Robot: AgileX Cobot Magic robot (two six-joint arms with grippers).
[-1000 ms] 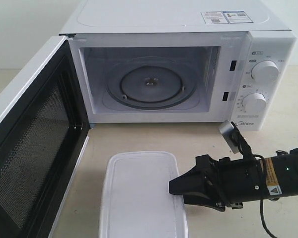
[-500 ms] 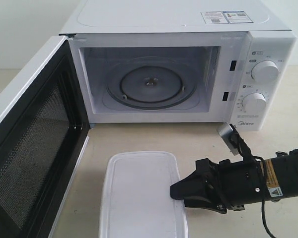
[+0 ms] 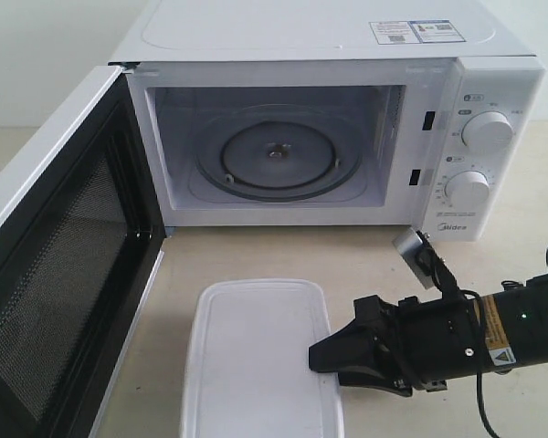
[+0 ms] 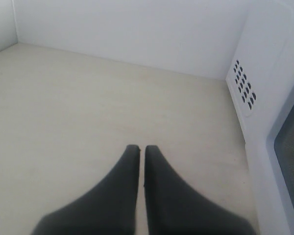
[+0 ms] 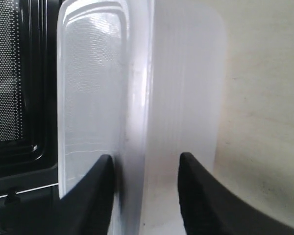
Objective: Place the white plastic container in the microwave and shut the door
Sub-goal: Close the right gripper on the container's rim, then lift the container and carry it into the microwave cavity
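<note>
**Desk:** What lies nearest you?

**Me:** My right gripper, fingers spread, at the right-hand long edge of the white container. The container sits lidded on the pale tabletop, in front of the microwave and outside it.

**Desk:** Are you gripping it?

**Me:** The wrist camera shows what the outside camera hides. On my right gripper, one finger lies over the lid. The other lies along the side wall of the container, with the rim between them. I cannot tell whether either one presses the plastic.

**Desk:** And your other arm?

**Me:** It is outside the exterior view. Its own camera shows my left gripper, fingers pressed together, well above the tabletop. It is beside a white vented panel, with white walls beyond.

**Desk:** How much room is there to move?

**Me:** The door stands swung wide on the left, its lower edge near the container's left side but apart from it. A strip of table separates the container from the microwave's front. Farther back the cavity is open, with the glass turntable in plain view. Two knobs sit on the right-hand panel.
</note>
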